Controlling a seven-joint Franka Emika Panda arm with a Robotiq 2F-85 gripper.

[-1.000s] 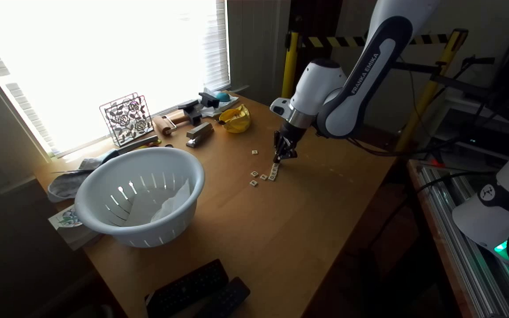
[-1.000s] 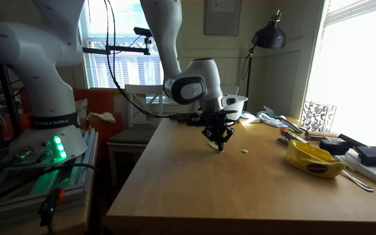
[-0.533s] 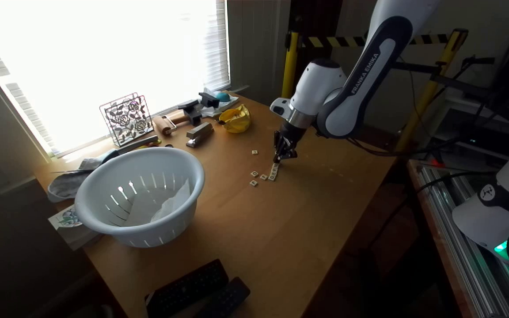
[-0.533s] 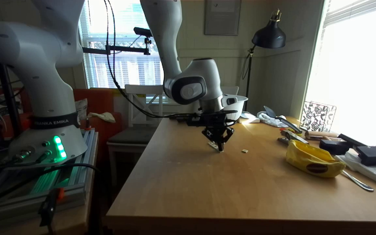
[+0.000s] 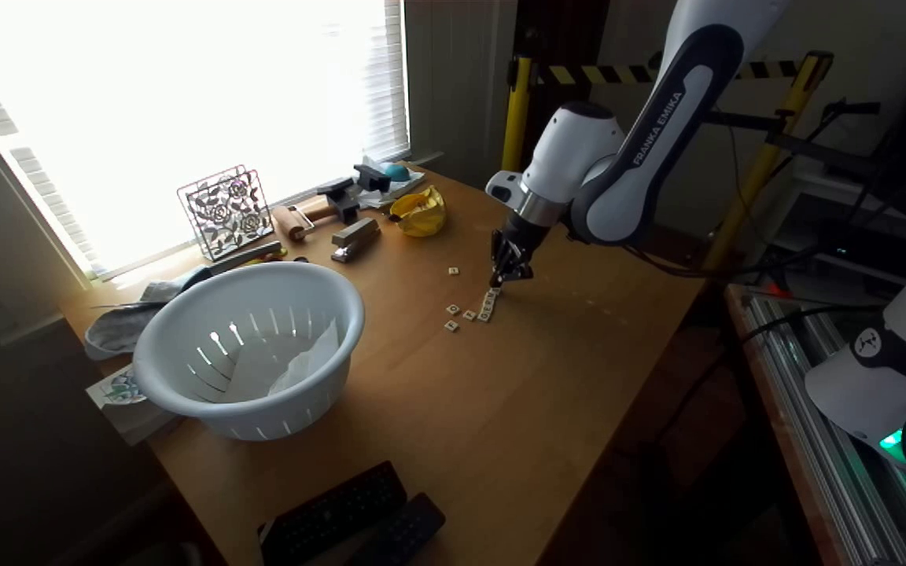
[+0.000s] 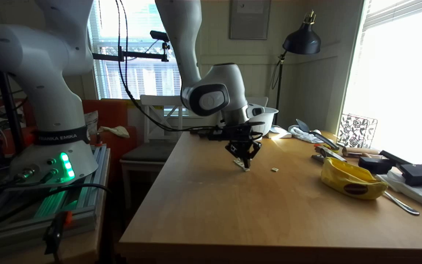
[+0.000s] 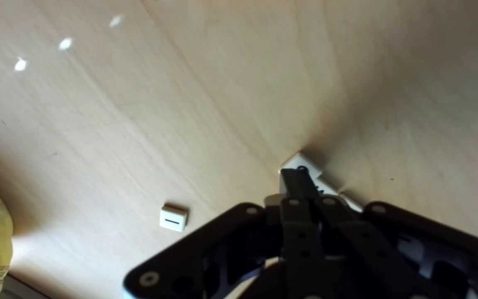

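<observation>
My gripper [image 5: 496, 281] points down over the table with its jaws together and nothing visibly held. Just beneath the fingertips, a row of small cream letter tiles [image 5: 487, 306] lies on the wood. In the wrist view the shut fingers [image 7: 299, 182] cover part of the row's end tile [image 7: 299, 159]; the frames do not settle whether they touch it. A lone tile with a single dark stroke [image 7: 173, 219] lies apart from the row, and shows as a loose tile [image 6: 274, 169] in an exterior view. Several more loose tiles [image 5: 453, 309] lie beside the row.
A large white colander [image 5: 248, 346] holding something pale stands on the table. Along the window side are a yellow banana-shaped pouch [image 6: 350, 179], a stapler [image 5: 355, 238], a rolling pin [image 5: 289, 222] and a patterned metal holder [image 5: 226, 211]. Dark remotes [image 5: 335, 511] lie near one table end.
For the first half second nothing moved. Since then my gripper has risen slightly and shifted a little sideways, uncovering more of the row's end tile. It stays shut.
</observation>
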